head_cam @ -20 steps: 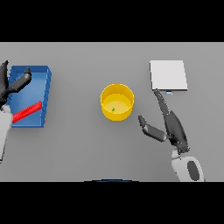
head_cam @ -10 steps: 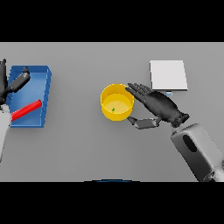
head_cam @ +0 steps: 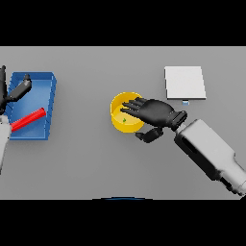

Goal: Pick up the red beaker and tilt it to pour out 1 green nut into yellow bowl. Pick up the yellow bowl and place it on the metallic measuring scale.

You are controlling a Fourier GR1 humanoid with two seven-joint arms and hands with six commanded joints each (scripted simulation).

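Note:
The yellow bowl (head_cam: 120,124) stands at the table's middle with a small green nut (head_cam: 124,120) inside. My right hand (head_cam: 154,112) reaches in from the right, open, its straight fingers lying over the bowl's right half and its thumb (head_cam: 148,136) beside the rim's lower right. The red beaker (head_cam: 28,120) lies on its side in the blue tray (head_cam: 49,91) at the far left. My left hand (head_cam: 13,94) hovers open over the tray's left part, above the beaker. The metallic scale (head_cam: 185,82) is a pale square at the back right.
The tray's rim stands up around the beaker. A small blue mark (head_cam: 186,102) sits at the scale's front edge. My right forearm (head_cam: 211,153) crosses the table's lower right.
My right hand has swung left from beside the scale and now reaches over the bowl. The left hand has barely moved.

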